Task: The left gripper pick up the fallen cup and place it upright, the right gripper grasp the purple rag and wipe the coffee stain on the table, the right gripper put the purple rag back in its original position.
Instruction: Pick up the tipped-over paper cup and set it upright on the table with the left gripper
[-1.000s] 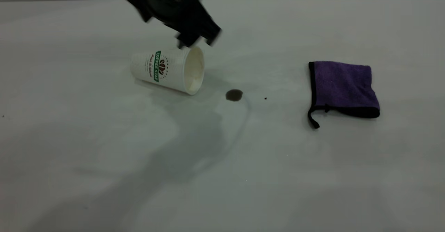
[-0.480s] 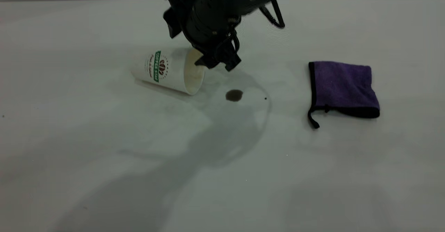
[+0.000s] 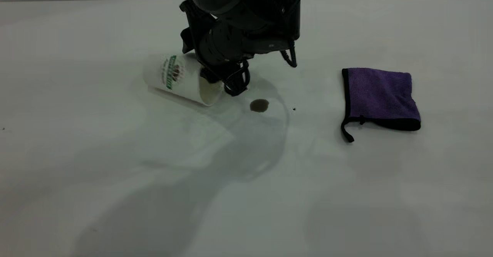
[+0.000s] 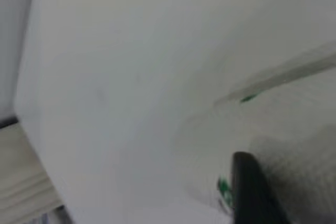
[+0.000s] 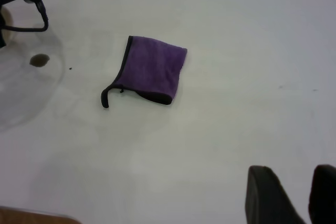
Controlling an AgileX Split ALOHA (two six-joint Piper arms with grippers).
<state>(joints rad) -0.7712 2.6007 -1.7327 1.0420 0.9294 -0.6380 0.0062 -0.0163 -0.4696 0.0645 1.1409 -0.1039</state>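
Note:
The cup (image 3: 173, 78) lies on its side on the table (image 3: 115, 172), mouth toward the coffee stain (image 3: 259, 105). My left gripper (image 3: 223, 84) is down at the cup's mouth, open, with one finger inside the rim and the other outside it. In the left wrist view one dark finger (image 4: 252, 187) lies against the cup's wall (image 4: 304, 171). The purple rag (image 3: 381, 97) lies folded at the right. My right gripper (image 5: 291, 174) is part open, empty and parked well away from the rag (image 5: 152, 69); it is out of the exterior view.
A tiny black speck (image 3: 294, 109) sits just right of the stain. The left arm's cables (image 3: 289, 56) hang above the table between the cup and the rag. The stain also shows in the right wrist view (image 5: 38, 60).
My left gripper has swung in from above the cup and dropped to its mouth. The cup has shifted slightly to the left. The rag and the stain have not moved.

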